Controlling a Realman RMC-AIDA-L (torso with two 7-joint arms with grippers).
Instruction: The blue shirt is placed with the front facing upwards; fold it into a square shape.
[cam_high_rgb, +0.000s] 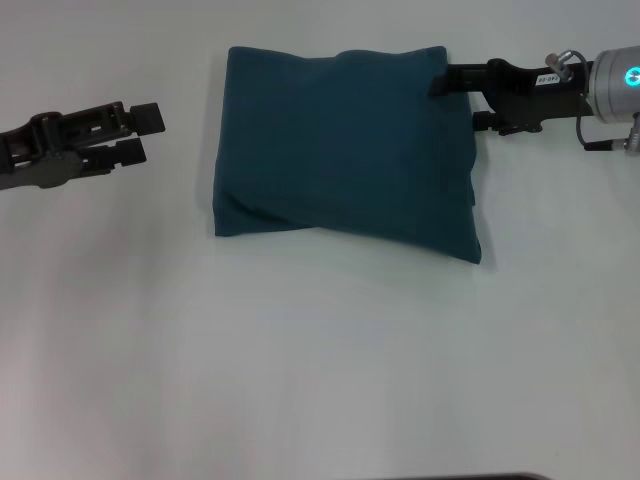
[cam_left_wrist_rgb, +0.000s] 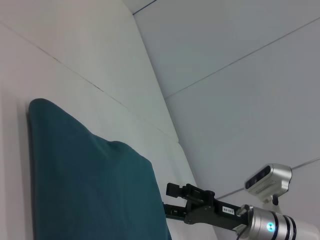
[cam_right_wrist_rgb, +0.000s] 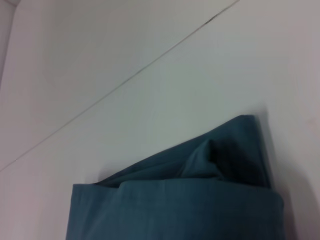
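The right gripper (cam_high_rgb: 441, 80), in the upper right of the head view, touched the far right corner of the blue shirt (cam_high_rgb: 345, 150), though whether it pinched cloth could not be told. The folded shirt lay at upper centre on the table (cam_high_rgb: 320, 380); a snagged withdrawal might have pulled that corner loose. The left gripper (cam_high_rgb: 148, 132), fingers parted, sat clear at far left.

Plain white table (cam_high_rgb: 320, 380) w/ thin seam line (cam_right_wrist_rgb: 125, 82), pale grey wall panels (cam_left_wrist_rgb: 240, 65) behind, even light

I can't read any text from here. The right arm (cam_high_rgb: 545, 85) carries a small white label (cam_high_rgb: 547, 76), also seen in the left wrist view (cam_left_wrist_rgb: 224, 210), but its print is too small to read.
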